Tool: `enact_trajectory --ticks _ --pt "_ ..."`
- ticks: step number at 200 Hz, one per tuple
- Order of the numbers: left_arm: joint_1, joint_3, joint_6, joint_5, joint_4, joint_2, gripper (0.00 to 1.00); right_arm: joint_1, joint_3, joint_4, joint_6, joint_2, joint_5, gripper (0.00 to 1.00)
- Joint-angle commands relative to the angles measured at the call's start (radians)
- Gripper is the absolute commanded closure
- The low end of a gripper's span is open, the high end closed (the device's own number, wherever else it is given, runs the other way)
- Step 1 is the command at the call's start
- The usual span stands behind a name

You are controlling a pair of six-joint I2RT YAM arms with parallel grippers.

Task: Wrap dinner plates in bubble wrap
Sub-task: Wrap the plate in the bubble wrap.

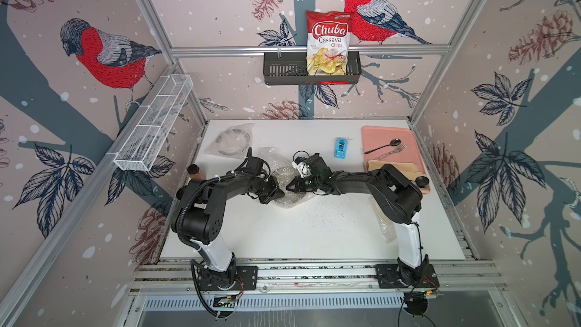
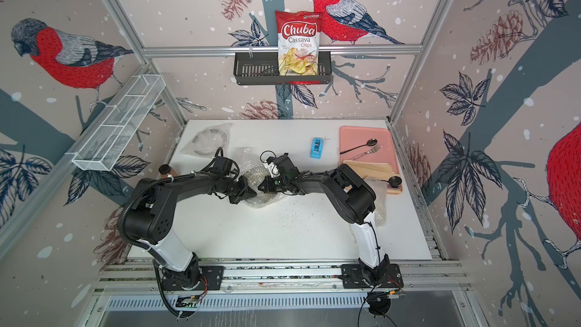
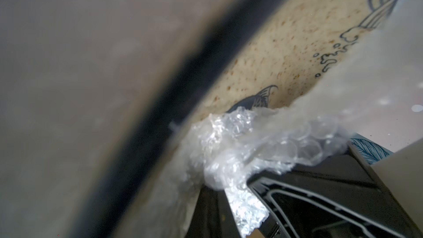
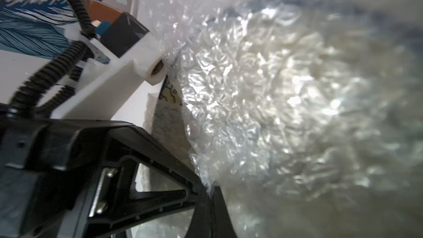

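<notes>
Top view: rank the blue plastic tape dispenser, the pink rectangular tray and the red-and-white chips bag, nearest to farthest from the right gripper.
1. Blue plastic tape dispenser, on the table beyond the right gripper.
2. Pink rectangular tray, at the table's right edge.
3. Red-and-white chips bag, up in the black wall basket.

The left gripper [image 1: 280, 192] and the right gripper [image 1: 288, 189] meet nearly tip to tip, each closed on a fold of the bubble wrap [image 1: 284, 173], which partly covers a dinner plate [image 3: 286, 49] just below them. Beyond the left gripper, toward the far corner, a second plate [image 1: 234, 143] lies inside its own wrap, and a bottle [image 1: 195, 171] stands at the edge of the table [image 1: 314, 240] beside that arm's elbow. Beyond the right gripper stands a tape dispenser [image 1: 340, 147]; further out on its side a tray [image 1: 405, 135] carries a spoon [image 1: 382, 146], a fork [image 1: 393, 151] and a napkin [image 1: 394, 166], and another sheet [image 1: 386, 223] lies back behind that gripper by its arm's base.
</notes>
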Motion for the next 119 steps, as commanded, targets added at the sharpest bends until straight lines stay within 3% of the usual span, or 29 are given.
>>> enact_trajectory --ticks 1,19,37,59,90,119 --pt "0.004 0.016 0.009 -0.1 -0.066 -0.01 1.0 0.015 0.025 -0.145 -0.044 0.033 0.031 0.99" --pt "0.021 0.054 0.033 -0.099 -0.111 -0.028 0.96 0.029 0.038 -0.196 -0.076 0.053 0.064 0.99" --pt "0.061 0.093 0.046 -0.084 -0.141 -0.056 0.76 0.039 0.039 -0.228 -0.097 0.065 0.082 0.99" --pt "0.131 0.146 0.065 -0.06 -0.165 -0.069 0.6 0.04 0.032 -0.235 -0.102 0.07 0.09 0.99" --pt "0.24 0.282 0.112 -0.109 -0.233 -0.015 0.4 0.041 0.036 -0.242 -0.108 0.07 0.093 0.99" --pt "0.294 0.408 0.085 -0.122 -0.183 0.079 0.31 0.034 0.04 -0.239 -0.113 0.075 0.085 0.99"
